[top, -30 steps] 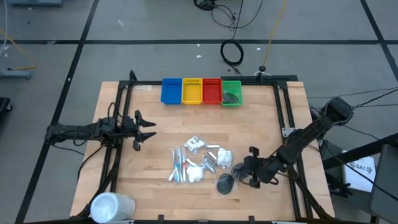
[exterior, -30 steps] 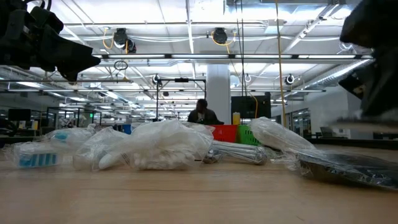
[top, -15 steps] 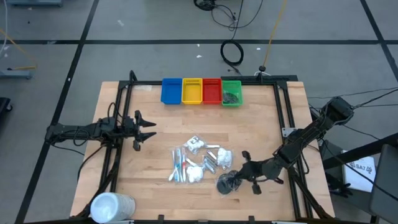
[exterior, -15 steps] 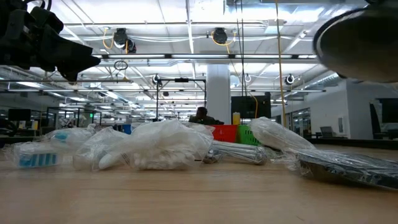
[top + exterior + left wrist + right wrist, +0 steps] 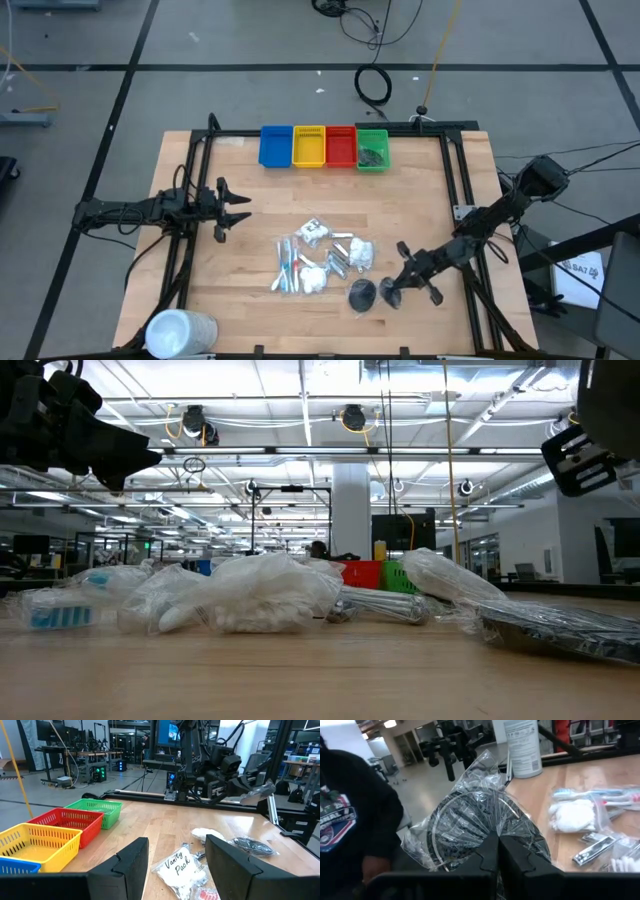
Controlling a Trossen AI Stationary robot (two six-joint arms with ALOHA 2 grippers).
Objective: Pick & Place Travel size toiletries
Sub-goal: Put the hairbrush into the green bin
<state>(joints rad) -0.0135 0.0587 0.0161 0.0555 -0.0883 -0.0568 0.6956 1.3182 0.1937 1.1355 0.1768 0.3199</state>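
The travel size toiletries (image 5: 320, 255) lie in a loose pile at the table's middle: white packets, silver tubes and clear-wrapped sticks. One dark round disc (image 5: 361, 294) in clear wrap lies flat at the pile's near right. My right gripper (image 5: 395, 290) hangs just right of that disc, shut on a second wrapped disc (image 5: 465, 830). My left gripper (image 5: 245, 210) stands open at the table's left side, clear of the pile, with nothing between its fingers (image 5: 127, 865). My right gripper pinches the clear wrap of the dark disc, at the wrap's crinkled edge (image 5: 492, 827), between its two shut fingers. The fingers come level from the table's right side. The disc stands out beyond the fingertips, lifted clear of the table (image 5: 257, 792).
Blue (image 5: 275, 146), yellow (image 5: 308, 146), red (image 5: 340, 146) and green (image 5: 372, 150) bins stand in a row at the far edge. A large white cylinder (image 5: 180, 332) lies at the near left corner. A person in a dark shirt (image 5: 350, 820) is beyond the table.
My right gripper has tipped up from slanting down to level and swung a little toward the table's right and near edges, staying shut. The wrapped disc in its hold has risen off the table. The other disc has stayed where it lay.
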